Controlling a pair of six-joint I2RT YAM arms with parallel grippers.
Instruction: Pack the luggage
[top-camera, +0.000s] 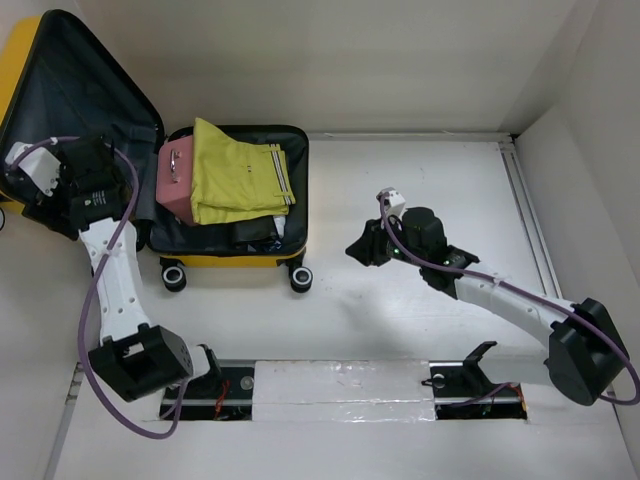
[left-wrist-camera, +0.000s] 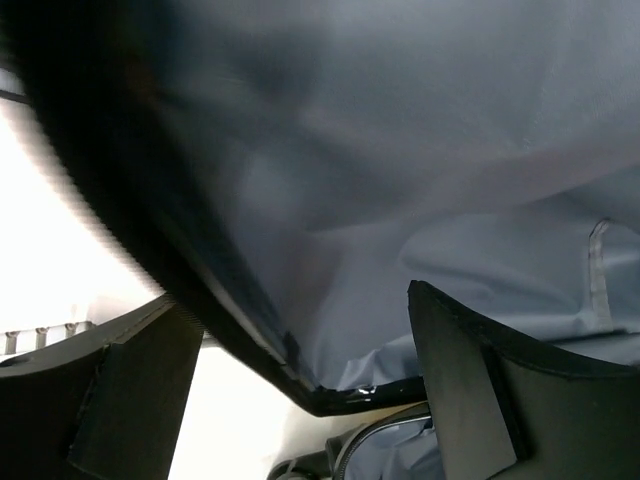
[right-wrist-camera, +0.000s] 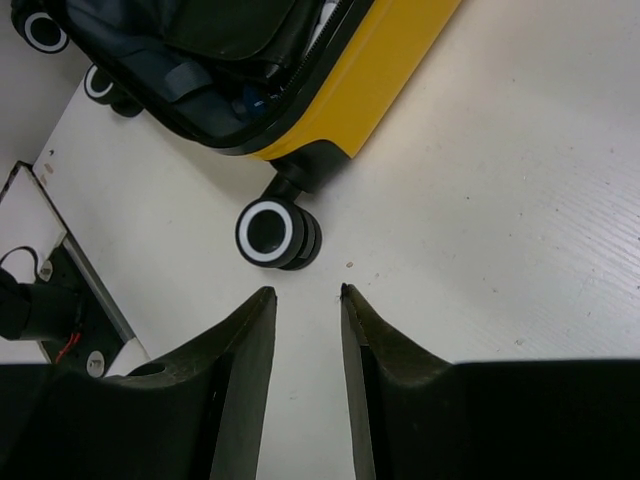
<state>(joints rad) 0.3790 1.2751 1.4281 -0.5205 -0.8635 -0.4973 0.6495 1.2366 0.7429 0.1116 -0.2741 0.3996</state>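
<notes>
White tabletop (top-camera: 420, 190) between pale walls (top-camera: 350, 60), yellow luggage (top-camera: 100, 100) open at left

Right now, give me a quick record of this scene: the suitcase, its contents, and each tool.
luggage: open on the table, lid raised on the left arm's side
contents: pink pouch, folded yellow garment, dark items beneath
left tool: open, fingers either side of the lid's rim
right tool: slightly open, empty, above the table near a caster wheel
</notes>
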